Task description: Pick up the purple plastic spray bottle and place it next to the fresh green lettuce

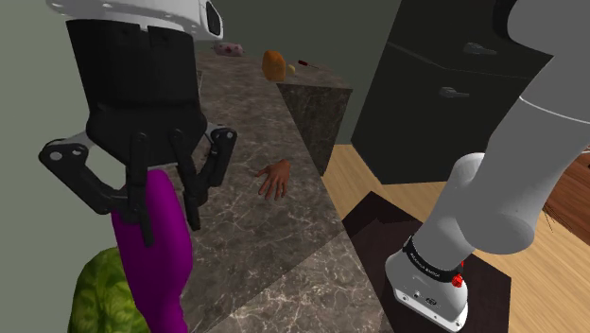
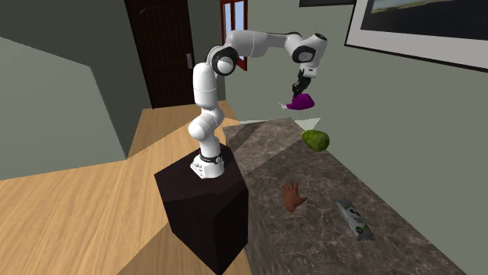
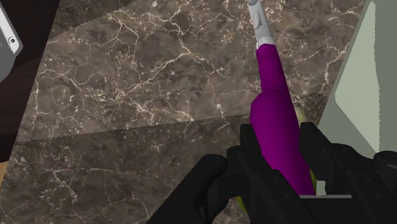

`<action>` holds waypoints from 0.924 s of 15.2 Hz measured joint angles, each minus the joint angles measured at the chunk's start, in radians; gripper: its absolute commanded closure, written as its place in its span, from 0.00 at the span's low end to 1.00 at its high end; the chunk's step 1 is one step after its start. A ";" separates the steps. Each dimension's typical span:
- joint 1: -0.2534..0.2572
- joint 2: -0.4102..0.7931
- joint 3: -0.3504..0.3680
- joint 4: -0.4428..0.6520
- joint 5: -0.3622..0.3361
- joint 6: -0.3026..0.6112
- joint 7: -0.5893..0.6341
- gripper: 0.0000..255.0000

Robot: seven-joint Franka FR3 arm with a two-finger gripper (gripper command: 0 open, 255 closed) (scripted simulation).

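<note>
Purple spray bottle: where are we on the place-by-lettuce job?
Done: the pick. The black jaws are shut on the purple long-necked spray bottle, which hangs in the air above the dark marbled countertop. In hand: the carry, with the bottle close above the round green leafy lettuce. Left: lower it onto the counter beside the lettuce, then release.

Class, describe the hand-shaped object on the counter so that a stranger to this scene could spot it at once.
Start with the long dark marble counter beside the robot's black stand. Roughly midway along it, between the green lettuce and a flat grey packet, lies the hand. It alone is skin-coloured, with spread fingers.
</note>
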 measured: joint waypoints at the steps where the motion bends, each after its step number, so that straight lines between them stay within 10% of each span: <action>1: 0.000 0.003 0.000 -0.010 -0.001 0.012 -0.003 1.00; 14: 0.003 0.007 0.002 -0.173 0.006 0.172 -0.048 1.00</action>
